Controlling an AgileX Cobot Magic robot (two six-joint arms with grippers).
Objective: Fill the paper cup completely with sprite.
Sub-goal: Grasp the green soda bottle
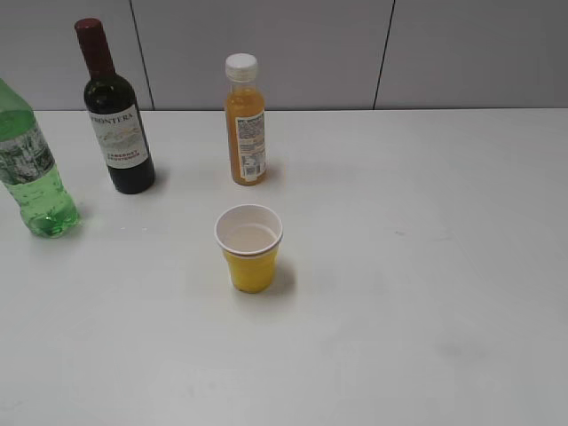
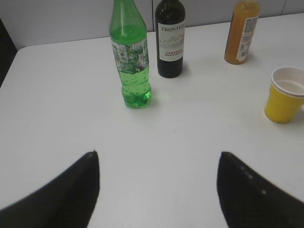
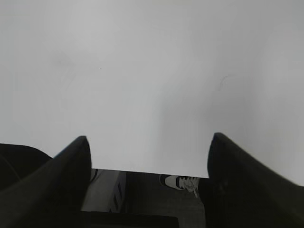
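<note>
Seemingly empty paper cup (image 1: 248,248), part-full sprite (image 2: 130,52), both grippers (image 2: 158,190) (image 3: 147,185) spread, unladen.

Yellow paper cup (image 1: 249,257), green sprite (image 1: 31,173), white table (image 1: 426,266).

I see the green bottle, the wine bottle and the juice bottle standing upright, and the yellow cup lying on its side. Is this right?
Not quite. The yellow cup stands upright, its opening facing up, as the exterior view shows. The green bottle, wine bottle and juice bottle do stand upright.
</note>
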